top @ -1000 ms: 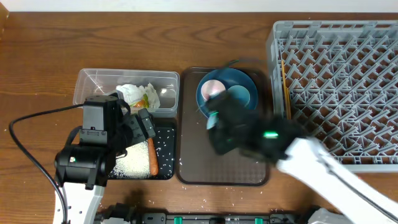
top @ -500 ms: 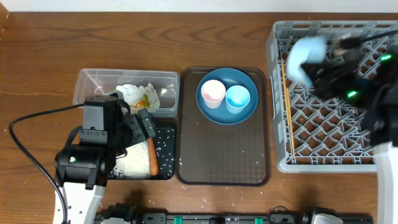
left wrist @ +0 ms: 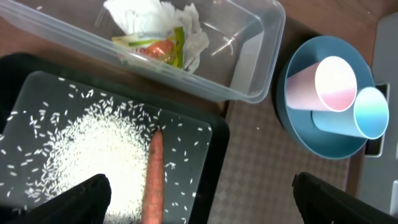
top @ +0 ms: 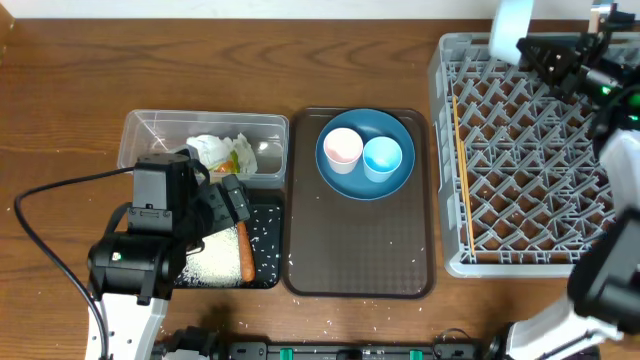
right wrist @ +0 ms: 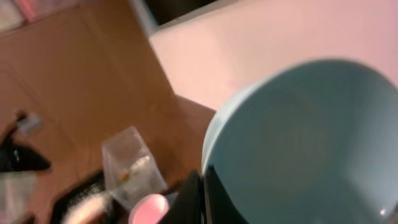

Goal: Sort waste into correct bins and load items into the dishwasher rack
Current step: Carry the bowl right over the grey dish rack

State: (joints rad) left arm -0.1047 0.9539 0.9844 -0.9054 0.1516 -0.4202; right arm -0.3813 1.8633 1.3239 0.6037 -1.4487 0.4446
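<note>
My right gripper (top: 535,45) is shut on the rim of the white bowl (top: 510,28) and holds it above the far edge of the grey dishwasher rack (top: 540,150). The bowl fills the right wrist view (right wrist: 305,137), with one finger (right wrist: 202,193) on its rim. Two chopsticks (top: 460,170) lie along the rack's left side. The blue plate (top: 365,180) carries the pink cup (top: 342,148) and the light-blue cup (top: 382,157). My left gripper (left wrist: 199,205) is open and empty over the black tray (left wrist: 211,124), which holds rice (left wrist: 99,149) and the carrot piece (left wrist: 152,174). Crumpled paper with a wrapper (left wrist: 155,31) lies in the clear tub (left wrist: 249,56).
The plate sits at the back of a brown serving tray (top: 360,260) between the bins and the rack. A black cable (top: 40,230) loops on the table at the left. Loose rice grains lie in the black tray.
My right arm has swung from over the brown tray to the rack's far edge, carrying the white bowl. The left arm has not moved.
</note>
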